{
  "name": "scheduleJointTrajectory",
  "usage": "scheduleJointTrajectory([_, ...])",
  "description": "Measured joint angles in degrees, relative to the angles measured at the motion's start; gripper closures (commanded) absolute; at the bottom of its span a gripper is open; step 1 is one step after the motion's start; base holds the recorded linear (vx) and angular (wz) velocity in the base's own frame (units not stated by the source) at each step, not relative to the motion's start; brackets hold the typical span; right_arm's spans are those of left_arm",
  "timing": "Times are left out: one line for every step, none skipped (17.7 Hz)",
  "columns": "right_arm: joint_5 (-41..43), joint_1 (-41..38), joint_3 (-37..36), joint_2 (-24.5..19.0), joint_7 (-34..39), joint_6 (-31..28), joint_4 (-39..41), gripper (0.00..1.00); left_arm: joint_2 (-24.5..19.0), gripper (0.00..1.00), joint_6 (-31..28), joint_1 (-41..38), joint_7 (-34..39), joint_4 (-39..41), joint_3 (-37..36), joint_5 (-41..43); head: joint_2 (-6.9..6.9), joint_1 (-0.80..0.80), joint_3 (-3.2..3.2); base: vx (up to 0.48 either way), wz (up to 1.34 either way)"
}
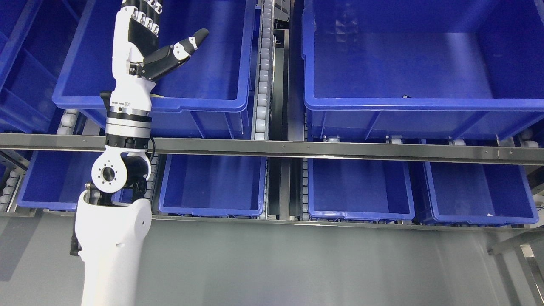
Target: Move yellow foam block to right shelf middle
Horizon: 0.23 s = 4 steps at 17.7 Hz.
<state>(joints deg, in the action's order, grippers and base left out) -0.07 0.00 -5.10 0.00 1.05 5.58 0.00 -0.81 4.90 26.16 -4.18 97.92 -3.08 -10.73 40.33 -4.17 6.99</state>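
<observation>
Yellow foam block can barely be seen, a bit of it just right of the left wrist; the bin's front wall and the arm hide the rest. The left hand (142, 38) reaches up over the large upper-left blue bin (199, 102), thumb spread to the right, the other fingers (144, 19) cut by the top edge, so their state I cannot tell. Right of the fingers runs a roller track (264, 68), then the large upper-right blue bin (420, 104). Below the fingers a steel rail (297, 148) crosses.

Metal roller shelf (297, 148), two tiers visible. Upper tier carries three large blue plastic bins, two left (199, 102) and one right (425, 106), separated by a white roller track (264, 72). Lower tier carries four smaller blue plastic bins (212, 187) side by side.
</observation>
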Motion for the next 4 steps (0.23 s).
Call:
scheduleJointTrajectory([0.02,0.00,0.00,0.00,0.00,0.00,0.00,0.00,0.12,0.01,-2.11,0.01,-0.01,0.12,0.43,0.00,0.00,0.00,0.00,-0.003,-0.02])
scheduleJointTrajectory([0.03,0.00,0.00,0.00,0.00,0.00,0.00,0.00,0.18,0.01,-3.67,0.04,-0.01,0.17,0.70,0.00,0.00,0.00,0.00,-0.003,-0.02])
scheduleJointTrajectory([0.04,0.00,0.00,0.00,0.00,0.00,0.00,0.00,0.23,0.00,-4.59,0.11,-0.01,0.25,0.93,-0.01,0.00,0.00,0.00,-0.006,-0.02])
scheduleJointTrajectory([0.04,0.00,0.00,0.00,0.00,0.00,0.00,0.00,0.30,0.00,-5.15,0.15,-0.01,0.29,1.13,-0.01,0.00,0.00,0.00,-0.006,-0.02])
